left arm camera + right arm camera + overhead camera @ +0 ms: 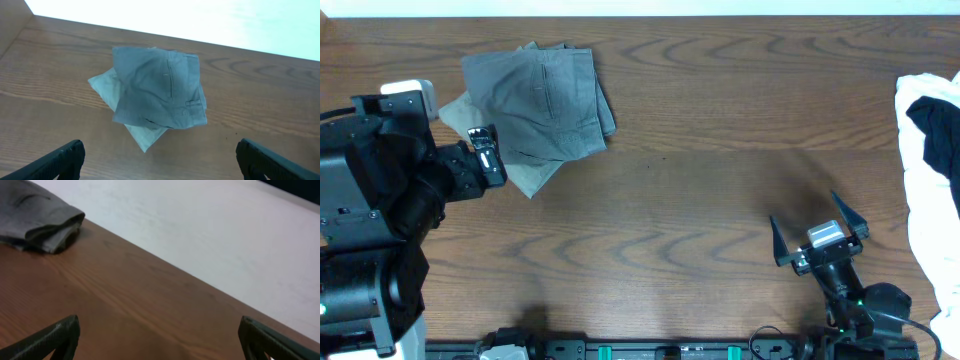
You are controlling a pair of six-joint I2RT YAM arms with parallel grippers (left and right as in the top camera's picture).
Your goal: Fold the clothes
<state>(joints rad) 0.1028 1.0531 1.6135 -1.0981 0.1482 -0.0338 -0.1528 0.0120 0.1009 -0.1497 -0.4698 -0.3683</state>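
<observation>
Left wrist view, nearest first: the left gripper [160, 152] hangs over bare table [50, 110], jaws spread wide and empty. Just beyond lie the grey shorts [160, 85], folded flat into a rough square on top of the khaki shorts [142, 135], whose pale corners stick out at the near and left sides. From overhead, this stack sits at the table's far left, just beside the left gripper. The right gripper [802, 212], jaws also open and holding nothing, is well apart at the near right. A white-and-black pile [925, 160] lies at the right edge.

Both shorts look light, limp and not fragile. Their layers will likely slide on each other and sag when lifted. A pinch on one thin edge would probably peel off only the top layer. Thicker spots, such as a folded edge or the seam by the pocket [170, 75], seem the surer hold if taken through all layers. The near khaki corner looks easiest to reach.
</observation>
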